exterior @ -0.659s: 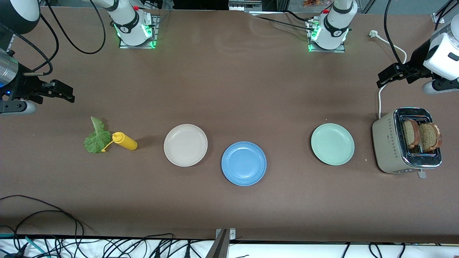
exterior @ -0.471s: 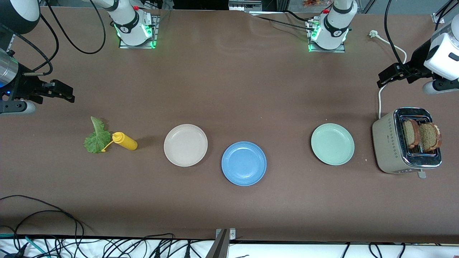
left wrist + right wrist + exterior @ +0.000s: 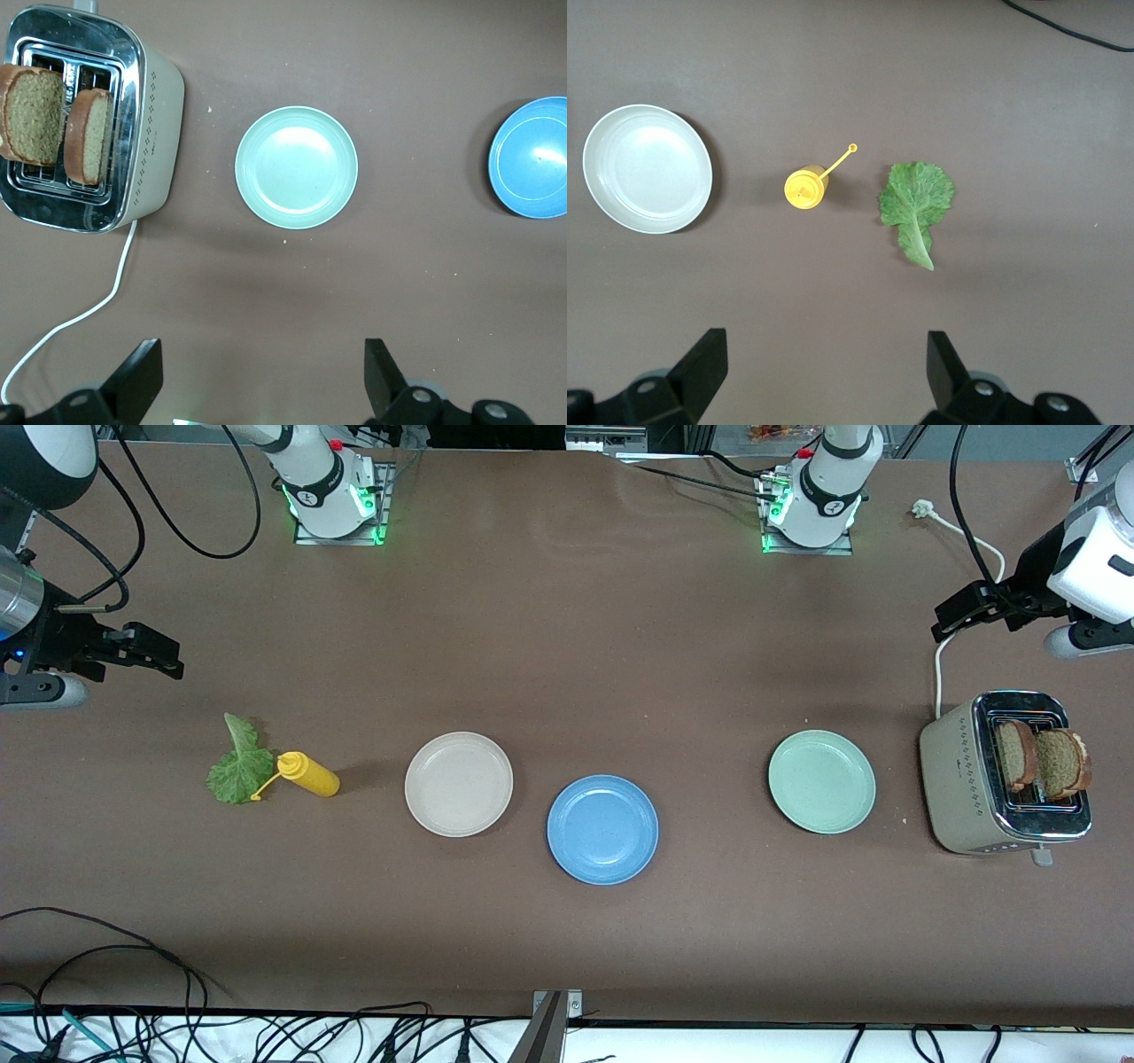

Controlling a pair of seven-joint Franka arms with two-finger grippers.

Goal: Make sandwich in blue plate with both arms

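Note:
The blue plate (image 3: 602, 829) (image 3: 532, 158) lies bare near the table's middle. Two brown bread slices (image 3: 1041, 760) (image 3: 53, 115) stand upright in the toaster's slots at the left arm's end. A green lettuce leaf (image 3: 239, 766) (image 3: 917, 199) lies flat at the right arm's end. My left gripper (image 3: 961, 615) (image 3: 263, 372) hangs open over the table by the toaster's cord, holding nothing. My right gripper (image 3: 155, 654) (image 3: 826, 363) hangs open over bare table close to the lettuce, also with nothing in it.
A beige-white plate (image 3: 458, 784) (image 3: 647, 168) lies beside the blue one, a mint-green plate (image 3: 821, 781) (image 3: 296, 166) toward the toaster (image 3: 957, 779). A yellow squeeze bottle (image 3: 307, 773) (image 3: 804, 187) stands by the lettuce. The white cord (image 3: 939, 673) trails from the toaster.

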